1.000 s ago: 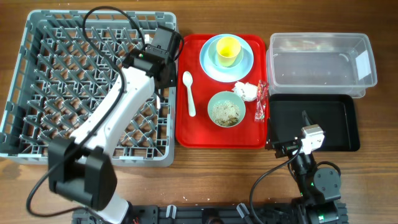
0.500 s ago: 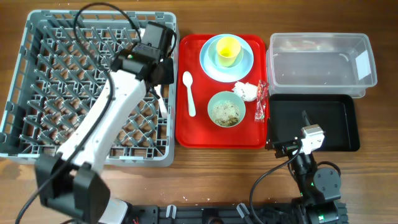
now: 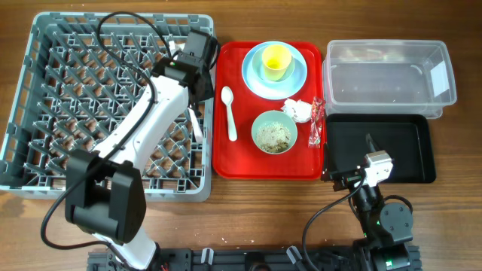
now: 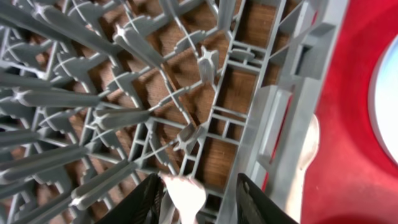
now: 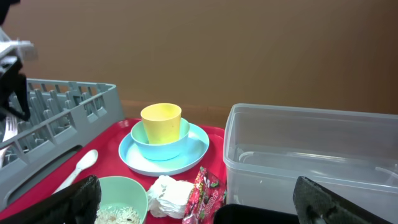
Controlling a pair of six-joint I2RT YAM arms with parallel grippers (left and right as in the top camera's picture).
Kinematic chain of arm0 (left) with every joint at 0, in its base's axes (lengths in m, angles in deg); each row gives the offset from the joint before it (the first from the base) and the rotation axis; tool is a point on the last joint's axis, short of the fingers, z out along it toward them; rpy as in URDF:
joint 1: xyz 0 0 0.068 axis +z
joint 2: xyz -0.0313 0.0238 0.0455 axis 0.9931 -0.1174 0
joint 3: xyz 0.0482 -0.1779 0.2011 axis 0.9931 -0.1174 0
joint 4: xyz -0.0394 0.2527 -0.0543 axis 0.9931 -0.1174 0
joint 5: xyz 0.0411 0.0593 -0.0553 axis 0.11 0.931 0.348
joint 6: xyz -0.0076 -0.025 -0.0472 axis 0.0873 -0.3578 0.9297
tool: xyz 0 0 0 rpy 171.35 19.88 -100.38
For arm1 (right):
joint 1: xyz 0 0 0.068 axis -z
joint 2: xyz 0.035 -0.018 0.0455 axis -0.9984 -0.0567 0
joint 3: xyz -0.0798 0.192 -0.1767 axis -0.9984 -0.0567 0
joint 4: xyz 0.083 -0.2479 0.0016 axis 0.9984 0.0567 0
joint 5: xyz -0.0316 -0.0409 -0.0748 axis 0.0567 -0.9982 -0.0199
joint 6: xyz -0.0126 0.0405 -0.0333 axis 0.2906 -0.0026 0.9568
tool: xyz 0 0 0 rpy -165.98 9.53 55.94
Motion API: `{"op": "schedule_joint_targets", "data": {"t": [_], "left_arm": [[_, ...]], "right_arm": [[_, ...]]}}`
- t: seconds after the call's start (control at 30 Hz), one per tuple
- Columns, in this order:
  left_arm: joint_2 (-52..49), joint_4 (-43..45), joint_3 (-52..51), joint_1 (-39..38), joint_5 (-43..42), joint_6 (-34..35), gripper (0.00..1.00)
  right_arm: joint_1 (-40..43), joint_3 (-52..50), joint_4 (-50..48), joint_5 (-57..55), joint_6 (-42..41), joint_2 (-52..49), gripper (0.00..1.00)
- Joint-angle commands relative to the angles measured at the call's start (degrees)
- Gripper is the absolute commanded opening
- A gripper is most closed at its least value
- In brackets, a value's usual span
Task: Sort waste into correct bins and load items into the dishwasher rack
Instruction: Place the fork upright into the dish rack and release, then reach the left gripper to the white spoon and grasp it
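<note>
My left gripper (image 3: pixel 197 92) hangs over the right edge of the grey dishwasher rack (image 3: pixel 45 113), open. The white fork (image 4: pixel 185 196) stands between its fingers, leaning against the left one, and reaches down into the rack (image 4: pixel 273 112); from overhead the fork (image 3: pixel 196 120) shows just below the gripper. On the red serving tray (image 3: pixel 226 162) lie the white spoon (image 3: pixel 229 113), the blue plate (image 3: pixel 295 81) with the yellow cup (image 3: pixel 276 62), a green bowl (image 3: pixel 273 132) of rice scraps, the crumpled napkin (image 3: pixel 297 110) and the red wrapper (image 3: pixel 315 122). My right gripper (image 5: pixel 202 211) stands open and holds nothing.
The clear tub (image 3: pixel 388 71) sits at the back right with the black tray (image 3: pixel 392 154) in front of it. The right arm (image 3: pixel 374 169) rests at the black tray's near edge. In the right wrist view the cup (image 5: pixel 161 121) stands in a small blue bowl.
My left gripper has gone from shut to open around the fork, which now rests in the rack. The left arm shifted a little. The right arm has not moved.
</note>
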Motion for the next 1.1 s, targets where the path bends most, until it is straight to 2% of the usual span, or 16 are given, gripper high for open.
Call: {"op": "schedule_joint_targets", "data": {"t": [0.0,0.03,0.13,0.27,0.37,0.4,0.6,0.63,0.67,0.7,0.73,0.77,0.93,1.0,1.07], "left_arm": [[-0.1,3.3,-4.6,0.6,1.0,1.0,0.33],[-0.3,3.6,-4.9,0.9,1.0,1.0,0.15],[-0.3,3.6,-5.0,1.0,1.1,1.0,0.04],[0.5,4.7,-5.0,1.0,1.2,0.5,0.04],[6.6,2.4,-3.1,1.0,0.8,0.5,0.18],[9.0,1.5,-2.4,0.9,-0.2,0.5,0.18],[23.6,1.2,-2.0,-3.8,-17.7,0.5,0.27],[23.8,1.6,-2.0,-4.6,-19.6,0.5,0.21],[23.7,1.6,-2.0,-5.3,-20.7,0.5,0.26],[23.2,1.6,-2.0,-5.9,-20.7,0.5,0.5],[22.5,1.7,-2.0,-6.6,-20.7,0.5,0.56],[21.5,2.0,-2.0,-7.3,-20.7,0.5,0.56],[14.1,3.1,-2.0,-9.9,-17.0,0.5,0.4],[10.1,4.5,-2.0,-10.7,-16.8,0.5,0.29],[7.4,5.8,-2.0,-10.9,-16.8,0.6,0.27]], "right_arm": [[0.3,0.0,-0.3,-0.6,-0.7,0.5,1.0],[0.3,0.0,-0.3,-0.6,-0.7,0.5,1.0],[0.3,0.0,-0.3,-0.6,-0.7,0.5,1.0],[0.3,0.0,-0.3,-0.6,-0.7,0.5,1.0],[0.3,0.0,-0.3,-0.6,-0.7,0.5,1.0],[0.3,0.0,-0.3,-0.6,-0.7,0.5,1.0],[0.3,0.0,-0.3,-0.6,-0.7,0.5,1.0],[0.3,0.0,-0.3,-0.6,-0.7,0.5,1.0],[0.3,0.0,-0.3,-0.6,-0.7,0.5,1.0],[0.3,0.0,-0.3,-0.6,-0.7,0.5,1.0],[0.3,0.0,-0.3,-0.6,-0.7,0.5,1.0],[0.3,0.0,-0.3,-0.6,-0.7,0.5,1.0],[0.3,0.0,-0.3,-0.6,-0.7,0.5,1.0],[0.3,0.0,-0.3,-0.6,-0.7,0.5,1.0],[0.3,0.0,-0.3,-0.6,-0.7,0.5,1.0]]}}
